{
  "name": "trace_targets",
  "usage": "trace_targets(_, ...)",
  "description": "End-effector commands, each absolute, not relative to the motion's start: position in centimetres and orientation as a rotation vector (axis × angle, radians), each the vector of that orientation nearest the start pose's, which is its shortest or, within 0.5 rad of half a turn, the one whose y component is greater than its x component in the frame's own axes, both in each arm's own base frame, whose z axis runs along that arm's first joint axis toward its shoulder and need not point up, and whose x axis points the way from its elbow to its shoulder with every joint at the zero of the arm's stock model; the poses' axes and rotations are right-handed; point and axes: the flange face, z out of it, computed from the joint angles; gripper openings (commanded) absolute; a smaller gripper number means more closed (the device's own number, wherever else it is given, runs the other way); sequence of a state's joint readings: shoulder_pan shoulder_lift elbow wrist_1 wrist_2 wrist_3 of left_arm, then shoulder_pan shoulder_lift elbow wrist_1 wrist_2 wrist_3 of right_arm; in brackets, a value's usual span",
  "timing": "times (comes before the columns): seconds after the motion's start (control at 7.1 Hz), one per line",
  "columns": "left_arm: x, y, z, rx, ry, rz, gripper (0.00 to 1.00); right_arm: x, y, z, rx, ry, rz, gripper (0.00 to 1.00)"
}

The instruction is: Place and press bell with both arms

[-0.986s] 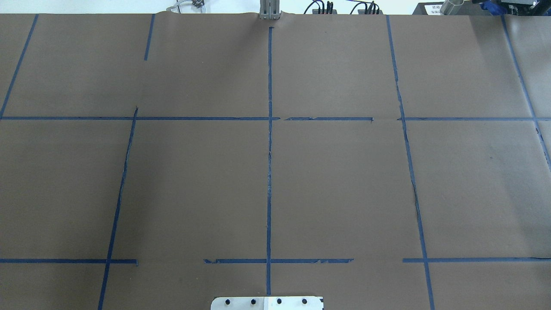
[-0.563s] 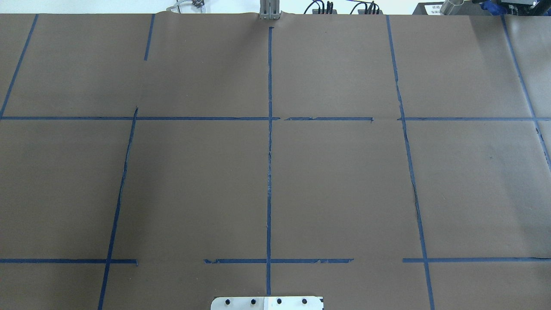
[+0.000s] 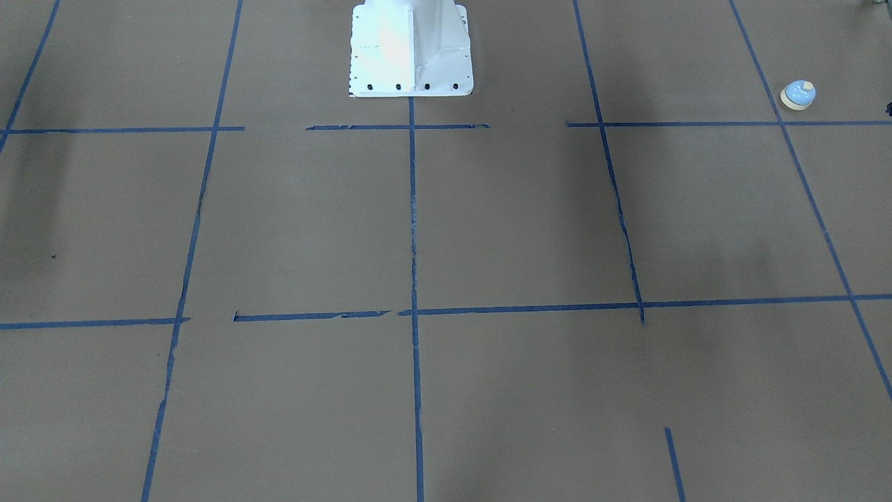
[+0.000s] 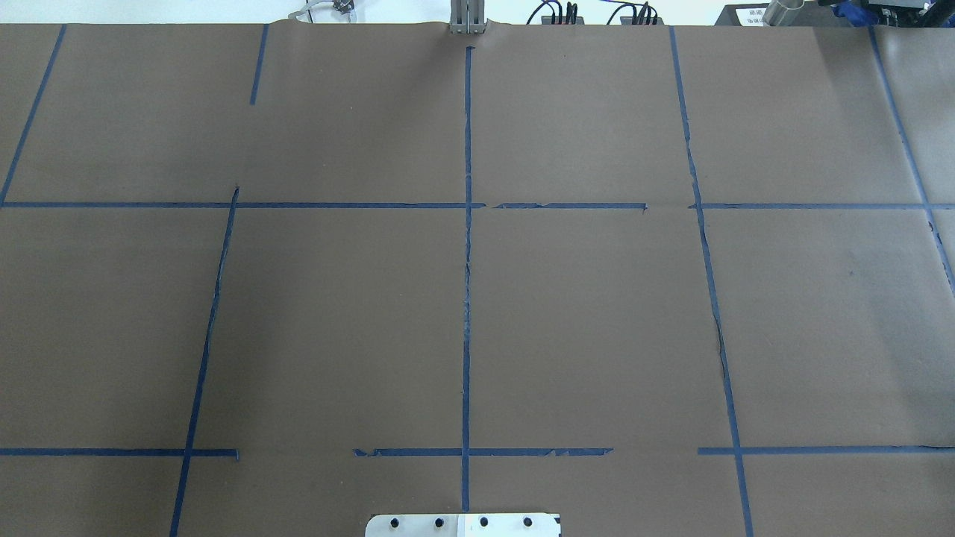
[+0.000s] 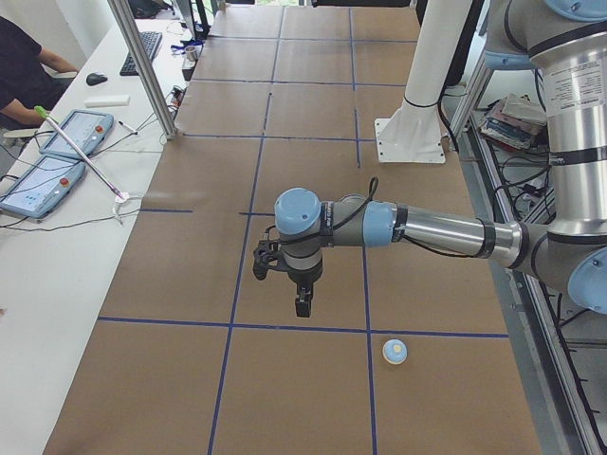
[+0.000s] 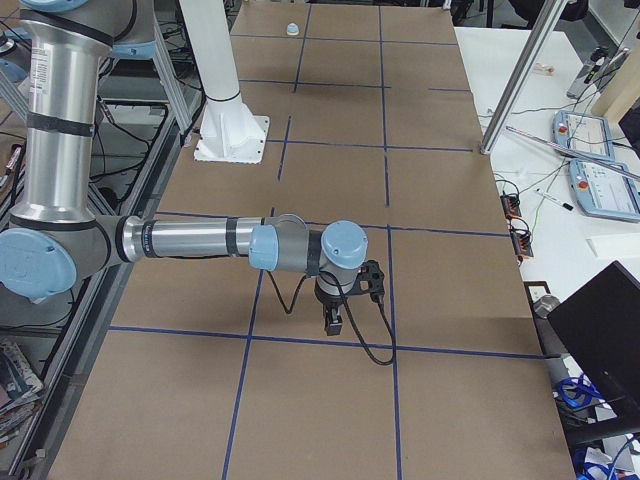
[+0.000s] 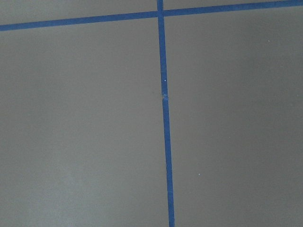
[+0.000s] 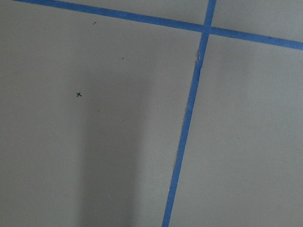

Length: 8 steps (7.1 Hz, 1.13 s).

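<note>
The bell (image 3: 798,95), with its light-blue dome and cream button, stands upright on the brown table cover near the robot's left end. It also shows in the exterior left view (image 5: 395,352) and, far off, in the exterior right view (image 6: 292,28). My left gripper (image 5: 302,308) hangs above the table, apart from the bell and further from the table's end. My right gripper (image 6: 335,322) hangs above the table near the opposite end. Both grippers show only in side views, so I cannot tell whether they are open or shut. Both wrist views show only brown paper and blue tape.
The white pedestal base (image 3: 411,49) stands at the robot's edge. Blue tape lines (image 4: 467,298) grid the brown cover. A metal post (image 5: 142,66), tablets (image 5: 43,180) and a seated person (image 5: 24,71) are at the operators' side. Cables (image 6: 370,345) hang from my right arm.
</note>
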<state>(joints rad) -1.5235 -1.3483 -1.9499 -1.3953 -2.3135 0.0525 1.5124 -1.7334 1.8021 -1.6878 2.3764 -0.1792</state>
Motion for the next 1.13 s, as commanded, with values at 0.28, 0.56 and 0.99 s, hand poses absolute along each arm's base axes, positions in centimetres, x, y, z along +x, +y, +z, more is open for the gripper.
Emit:
trace_targets(0.28, -2.0, -34.1, 63.8, 0.020, 0.767, 0.159, 1.00, 3.7, -41.8, 63.0, -0.002, -0.808, -0.199, 1.00)
trace_targets(0.56, -0.3, -31.2, 69.7, -0.017, 0.772, 0.147, 1.00, 3.7, -41.5, 64.1, -0.024, -0.806, -0.193, 1.00)
trace_targets(0.99, 4.7, -26.2, 75.4, -0.043, 0.808, 0.160, 1.00, 3.2, -42.6, 63.2, -0.007, -0.808, -0.212, 1.00)
